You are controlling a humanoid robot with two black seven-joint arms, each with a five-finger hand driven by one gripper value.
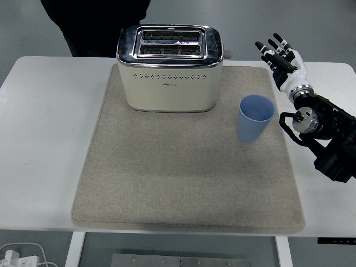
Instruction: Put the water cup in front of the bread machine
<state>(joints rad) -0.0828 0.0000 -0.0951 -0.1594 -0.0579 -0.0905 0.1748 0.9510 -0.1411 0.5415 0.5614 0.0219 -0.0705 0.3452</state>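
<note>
A light blue water cup (255, 118) stands upright on the grey mat (183, 178), to the right of and a little in front of the cream and chrome bread machine (170, 68). My right hand (281, 56) is raised over the table's right side, behind and to the right of the cup, fingers spread and holding nothing. It does not touch the cup. My left arm is out of view.
The white table (39, 139) extends beyond the mat on both sides. A person in dark clothes (94, 22) stands behind the table at the top. White cables (22, 256) lie below the table's near edge at bottom left.
</note>
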